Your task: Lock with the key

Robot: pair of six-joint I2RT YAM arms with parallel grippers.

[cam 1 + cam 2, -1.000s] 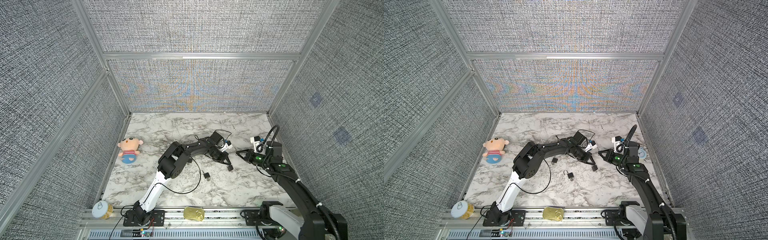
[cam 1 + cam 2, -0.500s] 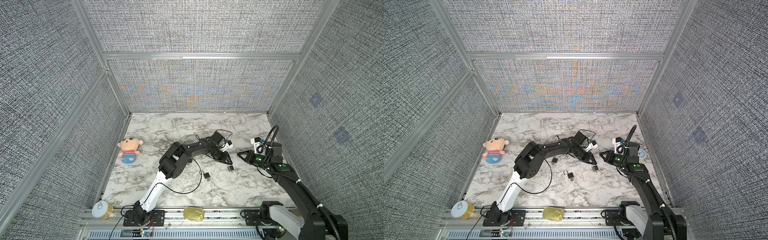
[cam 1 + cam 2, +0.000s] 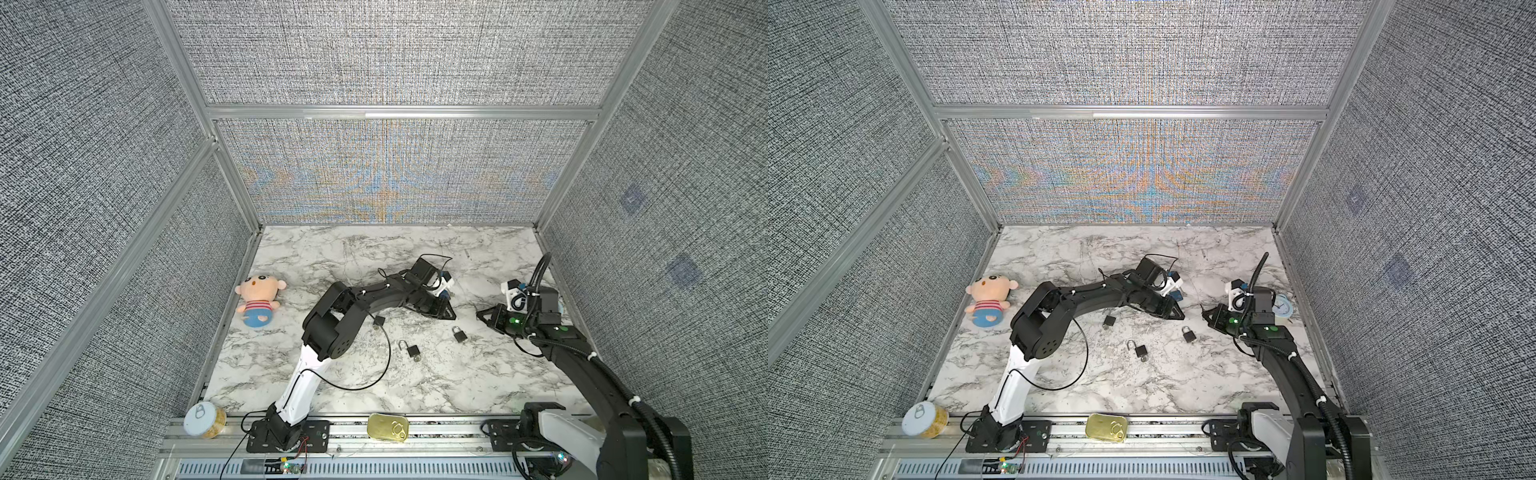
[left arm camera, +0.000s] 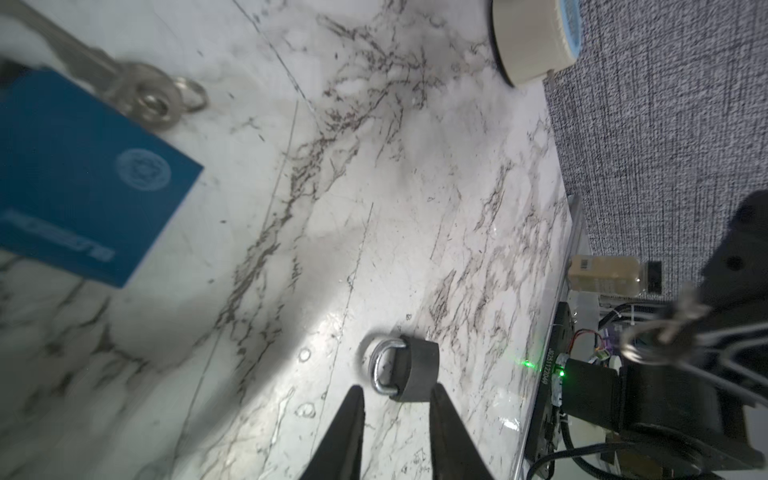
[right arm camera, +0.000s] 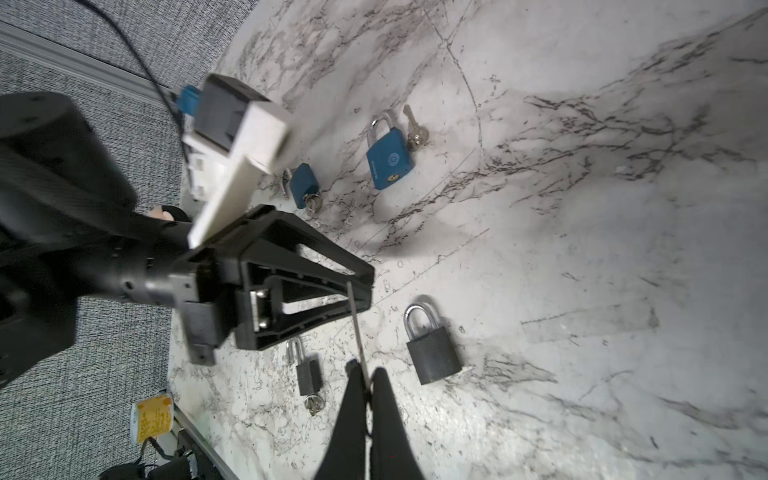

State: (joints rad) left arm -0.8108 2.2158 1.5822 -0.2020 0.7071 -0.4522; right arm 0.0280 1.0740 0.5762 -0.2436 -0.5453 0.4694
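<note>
A: What sits nearest, along the front rail?
B: Both top views show a gold tin and a yellow can there.
A: And on the marble table?
B: First an open black padlock, shackle raised. The top views and the right wrist view show the spare keys in its base. Just beyond lies the shut black padlock, flat on the marble.
A: How do the robot's grippers stand?
B: The left wrist view puts the left gripper right at that shut padlock, fingers apart, clamping nothing. Whether they touch it cannot be told. The right gripper, close by on the right, has its fingers pressed together on the key, a thin edge-on blade in its own wrist view. The left wrist view shows that key side-on. In the top views it is too small to make out.
A: Farther back?
B: The right wrist view shows a large blue padlock and a small blue padlock. The left wrist view catches only the large one. A top view shows a clock by the right wall.
</note>
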